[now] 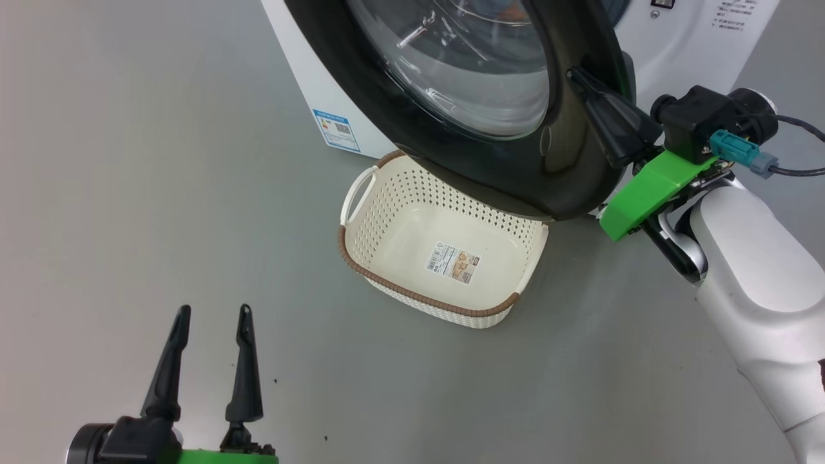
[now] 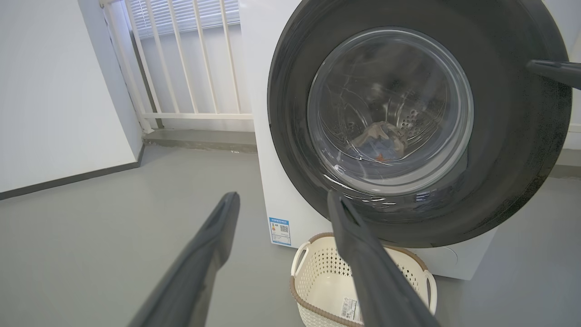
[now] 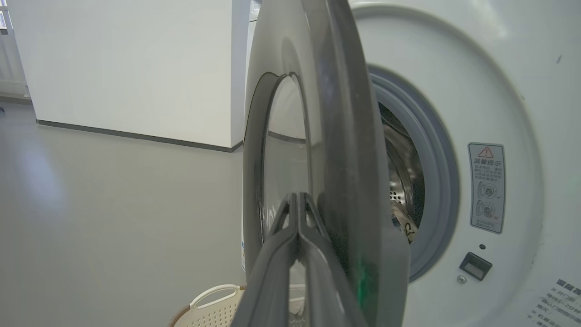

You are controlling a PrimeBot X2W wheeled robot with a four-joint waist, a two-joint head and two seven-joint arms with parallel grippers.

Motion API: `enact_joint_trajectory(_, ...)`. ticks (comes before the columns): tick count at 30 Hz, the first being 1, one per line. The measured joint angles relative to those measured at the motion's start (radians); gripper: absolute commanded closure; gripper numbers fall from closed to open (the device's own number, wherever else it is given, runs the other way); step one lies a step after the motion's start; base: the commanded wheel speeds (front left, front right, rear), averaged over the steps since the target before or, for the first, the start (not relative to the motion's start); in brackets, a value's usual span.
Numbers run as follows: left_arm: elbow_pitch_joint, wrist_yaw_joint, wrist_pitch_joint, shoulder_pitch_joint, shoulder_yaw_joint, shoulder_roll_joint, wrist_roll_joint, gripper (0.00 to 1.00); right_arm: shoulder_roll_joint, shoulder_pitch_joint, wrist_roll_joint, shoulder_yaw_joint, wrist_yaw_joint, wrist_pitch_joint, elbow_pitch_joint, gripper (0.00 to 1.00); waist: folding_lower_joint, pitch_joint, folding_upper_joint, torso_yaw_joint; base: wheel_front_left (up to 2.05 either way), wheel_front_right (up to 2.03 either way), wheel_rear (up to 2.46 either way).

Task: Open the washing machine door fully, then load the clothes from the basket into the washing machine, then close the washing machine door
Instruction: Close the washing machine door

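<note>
The washing machine door [image 1: 567,174] stands ajar, its black ring hanging over the far side of the basket [image 1: 419,296]. The basket holds just a label sticker on its floor. My right gripper [image 1: 575,74] is shut, its tips pressed against the door's outer face near the free edge; from the right wrist the tips [image 3: 297,196] lie on the glossy ring [image 3: 349,159]. The clothes [image 2: 379,145] lie inside the drum behind the glass, and a bit of them [image 3: 401,225] peeks past the door edge. My left gripper [image 1: 214,310] is open and holds nothing, low at the left over the floor.
The white washing machine [image 1: 683,45] has a blue label sticker [image 1: 335,129] on its front. A white railing [image 2: 190,68] and a wall stand behind to the left. Grey floor spreads to the left of the basket [image 2: 313,272]. The latch slot [image 3: 475,265] sits right of the drum opening.
</note>
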Motion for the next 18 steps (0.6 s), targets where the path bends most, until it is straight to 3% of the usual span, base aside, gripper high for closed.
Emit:
enact_joint_trajectory(10, -0.013, -0.001, 0.000, -0.006, -0.007, -0.007, 0.000, 0.00, -0.018, -0.026, 0.003, -0.037, 0.005, 0.000, 0.047, 1.00, 0.0000, 0.022, 0.0000, 0.016, 0.00, 0.00, 0.00)
enact_joint_trajectory(18, -0.030, 0.002, 0.000, -0.026, -0.053, -0.008, -0.005, 0.00, -0.082, -0.129, 0.017, -0.044, 0.005, 0.000, 0.163, 1.00, 0.0000, 0.067, 0.0000, 0.046, 0.00, 0.00, 0.00)
